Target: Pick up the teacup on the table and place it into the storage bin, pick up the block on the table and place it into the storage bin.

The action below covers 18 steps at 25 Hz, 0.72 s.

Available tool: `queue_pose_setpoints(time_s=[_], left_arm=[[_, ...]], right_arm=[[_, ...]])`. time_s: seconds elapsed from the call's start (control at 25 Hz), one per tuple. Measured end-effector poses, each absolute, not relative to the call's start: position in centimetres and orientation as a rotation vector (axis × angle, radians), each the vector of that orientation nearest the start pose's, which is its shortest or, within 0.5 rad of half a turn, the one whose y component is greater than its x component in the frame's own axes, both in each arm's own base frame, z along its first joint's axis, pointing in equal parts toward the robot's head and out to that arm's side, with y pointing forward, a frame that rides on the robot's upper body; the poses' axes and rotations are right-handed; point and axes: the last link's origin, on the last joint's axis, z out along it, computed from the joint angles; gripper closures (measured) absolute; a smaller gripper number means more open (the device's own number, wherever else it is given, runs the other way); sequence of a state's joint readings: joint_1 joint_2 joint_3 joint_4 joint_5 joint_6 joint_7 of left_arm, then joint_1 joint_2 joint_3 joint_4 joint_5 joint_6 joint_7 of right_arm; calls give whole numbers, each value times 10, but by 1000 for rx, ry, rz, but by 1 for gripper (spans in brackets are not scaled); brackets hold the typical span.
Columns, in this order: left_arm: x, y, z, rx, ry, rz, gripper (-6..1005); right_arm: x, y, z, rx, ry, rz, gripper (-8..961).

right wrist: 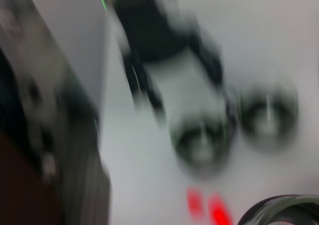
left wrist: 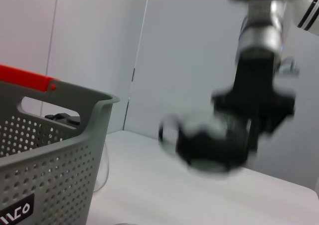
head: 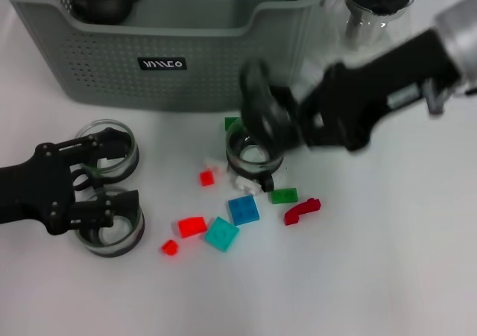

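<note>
Blocks [head: 222,234] foremost — right end effector [head: 264,124] over teacup [head: 252,156].

The large grey-green perforated plastic storage bin [head: 112,68] stands at the surface's far side. Three clear glass teacups stand upright before it: two [head: 112,148] [head: 113,230] left, one [head: 253,153] centre among scattered flat coloured plastic blocks [head: 244,209].

perforated plastic storage bin [head: 112,75], clear glass teacup [head: 250,151]
</note>
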State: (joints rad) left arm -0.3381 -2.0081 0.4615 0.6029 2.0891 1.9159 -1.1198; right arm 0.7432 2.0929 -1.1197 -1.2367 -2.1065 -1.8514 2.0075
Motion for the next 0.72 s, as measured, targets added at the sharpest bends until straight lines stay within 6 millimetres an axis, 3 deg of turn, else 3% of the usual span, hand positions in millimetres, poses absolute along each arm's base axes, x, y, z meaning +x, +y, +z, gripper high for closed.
queue_pose_setpoints(time_s=[0.12,0.32,0.44,0.72], left_arm=[[-316,240,41,-2717,-520,-894,159],[-314,241,39,-2715,-518,-902,159],[-313,242,38,-2716,-516,-906,159],[-310,242,34,-2719,-516,-922,159]], right_arm=[[89,345,21,-3145,272,378,900],[57,378,12,-2926,303,509,900],[37,409,4,-2757,396,497,900],[0,476,-38,-2536,523,217,899]])
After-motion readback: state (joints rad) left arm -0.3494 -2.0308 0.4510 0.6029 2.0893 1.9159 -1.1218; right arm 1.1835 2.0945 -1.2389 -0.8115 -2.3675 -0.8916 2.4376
